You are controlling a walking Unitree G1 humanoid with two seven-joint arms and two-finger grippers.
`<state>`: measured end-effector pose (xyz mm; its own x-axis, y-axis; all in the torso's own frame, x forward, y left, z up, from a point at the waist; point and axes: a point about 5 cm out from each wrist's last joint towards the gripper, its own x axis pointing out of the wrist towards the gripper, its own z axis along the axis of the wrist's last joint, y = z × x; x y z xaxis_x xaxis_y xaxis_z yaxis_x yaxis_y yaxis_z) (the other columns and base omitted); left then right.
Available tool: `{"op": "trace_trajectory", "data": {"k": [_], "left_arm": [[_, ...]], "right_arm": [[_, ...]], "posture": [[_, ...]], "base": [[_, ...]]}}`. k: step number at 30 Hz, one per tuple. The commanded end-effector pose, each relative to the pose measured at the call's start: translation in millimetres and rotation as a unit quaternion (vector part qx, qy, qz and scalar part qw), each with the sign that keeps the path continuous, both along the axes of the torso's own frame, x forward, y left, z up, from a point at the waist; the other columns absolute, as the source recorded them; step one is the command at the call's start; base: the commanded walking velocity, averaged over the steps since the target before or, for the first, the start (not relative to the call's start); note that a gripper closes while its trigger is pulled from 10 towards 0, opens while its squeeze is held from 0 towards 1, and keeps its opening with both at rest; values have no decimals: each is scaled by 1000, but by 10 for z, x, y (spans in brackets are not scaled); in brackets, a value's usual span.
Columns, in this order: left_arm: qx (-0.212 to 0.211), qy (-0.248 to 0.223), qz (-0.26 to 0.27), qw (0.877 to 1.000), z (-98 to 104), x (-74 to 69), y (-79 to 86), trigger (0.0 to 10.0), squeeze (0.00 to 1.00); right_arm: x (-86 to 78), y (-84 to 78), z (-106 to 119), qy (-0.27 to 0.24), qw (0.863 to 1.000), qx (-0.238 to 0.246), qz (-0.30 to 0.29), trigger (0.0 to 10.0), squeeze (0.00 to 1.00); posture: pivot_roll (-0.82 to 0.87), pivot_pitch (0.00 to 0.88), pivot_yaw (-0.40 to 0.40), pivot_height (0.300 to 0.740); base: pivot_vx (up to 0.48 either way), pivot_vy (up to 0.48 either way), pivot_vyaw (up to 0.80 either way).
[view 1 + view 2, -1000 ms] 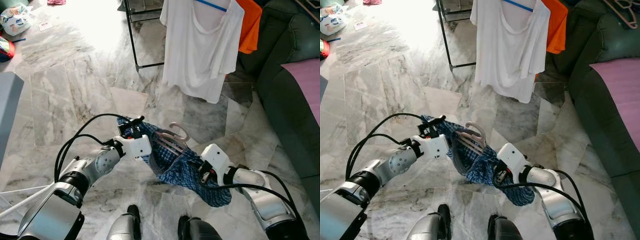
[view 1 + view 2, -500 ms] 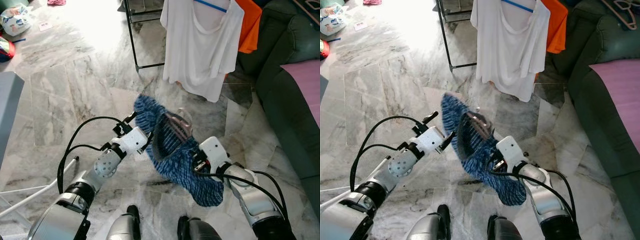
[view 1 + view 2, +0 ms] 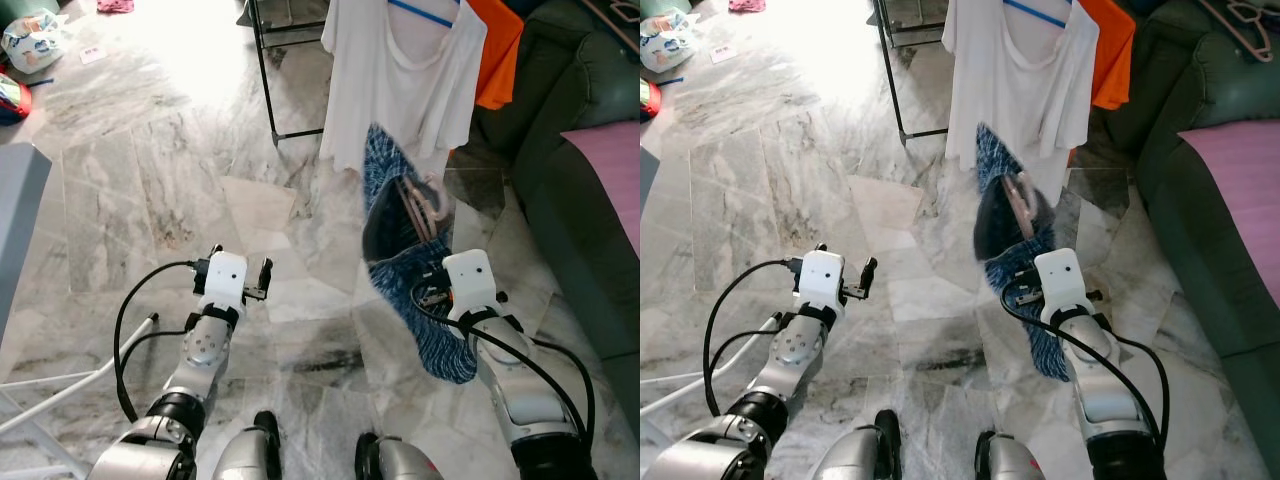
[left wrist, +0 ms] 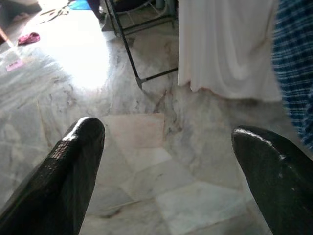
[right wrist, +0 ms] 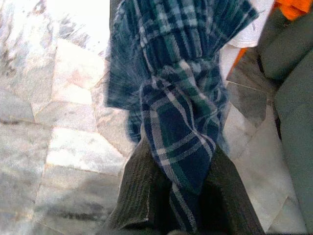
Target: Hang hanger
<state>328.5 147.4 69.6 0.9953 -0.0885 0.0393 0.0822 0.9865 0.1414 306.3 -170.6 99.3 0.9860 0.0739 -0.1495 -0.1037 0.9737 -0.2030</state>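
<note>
My worry is the blue plaid shirt (image 3: pixel 405 215): it sways blurred in front of the white shirt (image 3: pixel 395 80) on the rack (image 3: pixel 270 90), and the hanger (image 3: pixel 422 200) sits loose inside it, so a swing could shake it out or snag the white shirt. My right gripper (image 5: pixel 178 196) is clenched on the plaid cloth, which rises just above it. My left gripper (image 4: pixel 166 147) is released, well apart, over the floor (image 3: pixel 150 180).
</note>
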Motion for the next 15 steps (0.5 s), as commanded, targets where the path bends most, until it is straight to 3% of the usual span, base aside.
{"op": "trace_trajectory", "data": {"k": [1, 2, 15], "left_arm": [[-8, 9, 6, 1000, -57, -48, 41, 10000, 0], [-36, -1, 21, 999, -43, -79, 64, 10000, 0], [-63, -11, 0, 998, 114, 34, -14, 10000, 0]], "right_arm": [[-32, -39, 10, -7, 1000, 7, -16, 4510, 0], [-86, -5, -11, -15, 999, 21, -37, 10000, 0], [-39, 72, 120, -52, 996, 53, -54, 10000, 0]], "posture": [[-37, 211, 20, 740], [-39, 205, 17, 740], [-48, 175, 23, 740]], "base": [[0, 0, 0], [0, 0, 0], [0, 0, 0]]}}
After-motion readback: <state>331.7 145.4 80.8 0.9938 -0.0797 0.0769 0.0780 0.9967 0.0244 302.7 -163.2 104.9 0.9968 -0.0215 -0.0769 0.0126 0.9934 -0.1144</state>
